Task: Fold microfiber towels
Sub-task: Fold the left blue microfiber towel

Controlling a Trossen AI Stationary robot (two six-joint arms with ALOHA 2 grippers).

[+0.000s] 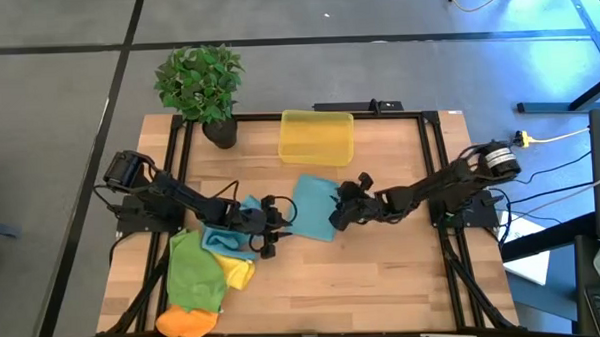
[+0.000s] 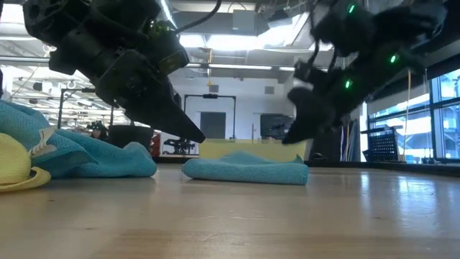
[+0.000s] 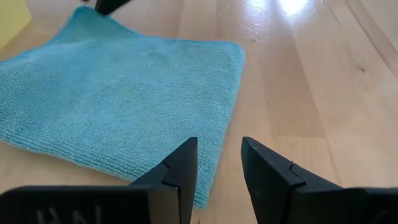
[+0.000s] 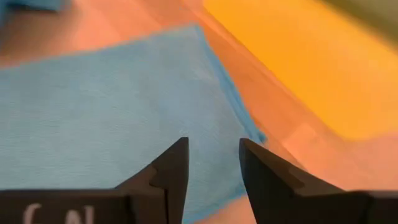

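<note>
Lying folded just in front of the yellow bin [image 1: 317, 136], the teal towel [image 1: 313, 206] sits between both grippers. Right fingers [image 4: 171, 171] hover parted, empty, over its edge; left fingers [image 3: 180, 171] likewise. Any snagged fibre on retreat could pull the fold open.

From overhead I can't see how the folded teal towel [image 1: 313, 203] lies under the right gripper [image 1: 338, 213], whose dark body covers part of that towel's right edge. Beside that towel, the left gripper [image 1: 270, 230] hides part of a crumpled teal towel [image 1: 225, 237]. The orange towel [image 1: 188, 320] is partly hidden by the frame bar along the table's front edge.
</note>
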